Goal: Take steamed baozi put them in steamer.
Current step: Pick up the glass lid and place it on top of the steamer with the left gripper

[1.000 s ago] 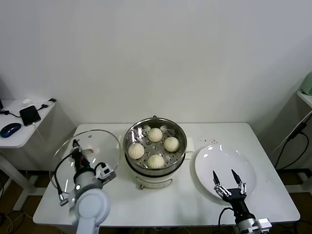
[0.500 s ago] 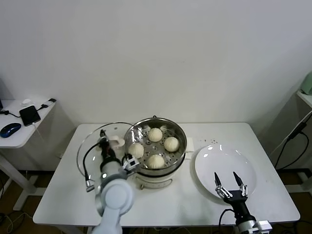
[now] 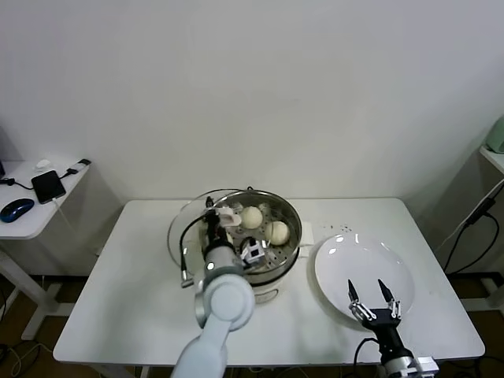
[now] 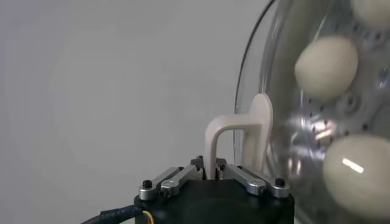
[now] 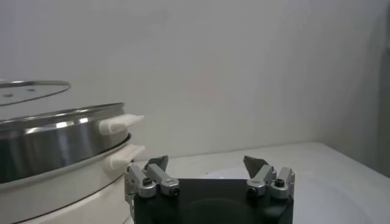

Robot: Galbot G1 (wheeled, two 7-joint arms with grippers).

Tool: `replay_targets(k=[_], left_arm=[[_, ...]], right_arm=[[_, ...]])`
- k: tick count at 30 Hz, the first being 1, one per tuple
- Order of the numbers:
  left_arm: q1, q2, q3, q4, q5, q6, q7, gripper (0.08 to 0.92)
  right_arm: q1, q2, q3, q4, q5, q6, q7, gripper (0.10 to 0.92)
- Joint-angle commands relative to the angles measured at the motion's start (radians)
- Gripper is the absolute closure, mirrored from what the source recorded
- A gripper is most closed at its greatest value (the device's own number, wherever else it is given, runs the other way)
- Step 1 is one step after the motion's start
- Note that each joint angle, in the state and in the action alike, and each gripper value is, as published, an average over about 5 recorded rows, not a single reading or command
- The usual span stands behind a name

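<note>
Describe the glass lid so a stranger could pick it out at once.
Start at the steamer in the middle of the white table. The left gripper holds the glass lid by its cream handle over the steamer's left edge. Unlike the opaque white plate, it is transparent.

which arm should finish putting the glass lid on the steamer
Left. The left gripper is shut on the glass lid's handle, carrying the lid over the steamer. The right gripper hangs open over the white plate.
</note>
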State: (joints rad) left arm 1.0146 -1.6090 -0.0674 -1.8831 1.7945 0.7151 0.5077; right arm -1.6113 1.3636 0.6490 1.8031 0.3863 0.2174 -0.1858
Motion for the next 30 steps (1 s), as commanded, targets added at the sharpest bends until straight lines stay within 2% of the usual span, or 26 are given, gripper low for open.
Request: replay_targets(k=[1,12,30], left_arm=[[-0.122,-0.049,0.146,0.109,-0.091,0.043,0.012,0.839],[-0.168,-0.049,0.164,0.198,-0.159,0.07,-0.091,0.839],[-0.148,-0.049,0.143,0.226,-0.096,0.07,-0.066,0.839]], right_arm=[[0.002,0.011,0.003,-0.01,-0.008,-0.001,0.0,0.203],[0.003,0.017,0.004,-0.018,-0.014,0.001,-0.001,0.203],[0.002,0.018,0.002,-0.017,-0.019,0.003,-0.001,0.203]])
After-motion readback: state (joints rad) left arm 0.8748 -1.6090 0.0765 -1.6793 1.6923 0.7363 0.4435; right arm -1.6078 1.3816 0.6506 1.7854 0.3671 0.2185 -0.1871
